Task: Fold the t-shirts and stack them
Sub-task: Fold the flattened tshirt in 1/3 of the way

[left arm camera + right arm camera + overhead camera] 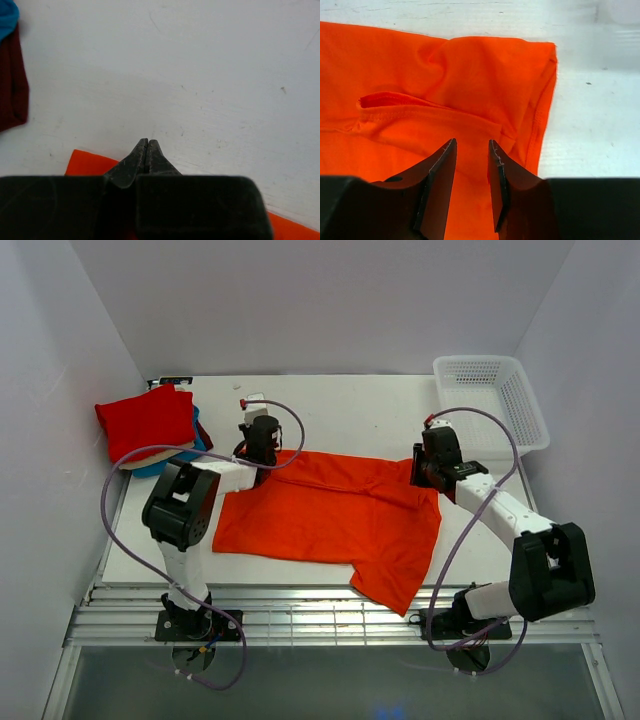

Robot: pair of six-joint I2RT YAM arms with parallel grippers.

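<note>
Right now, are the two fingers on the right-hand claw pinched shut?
No, the right gripper holds its fingers apart, the orange t-shirt showing between them.

Robot lab cell, plain white walls (pixel 300 300), bolted arms

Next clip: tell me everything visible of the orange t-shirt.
The orange t-shirt is bright, plain, soft-looking cloth, lying partly folded and mostly flat on the white table, lightly wrinkled. One flap, likely a sleeve, points toward the near edge; the right wrist view shows a stitched hem and a slit-like opening. The left pincer, shut, sits at its far left corner; the right pincer, open, hangs over its right end. Contact with either cannot be told.
</note>
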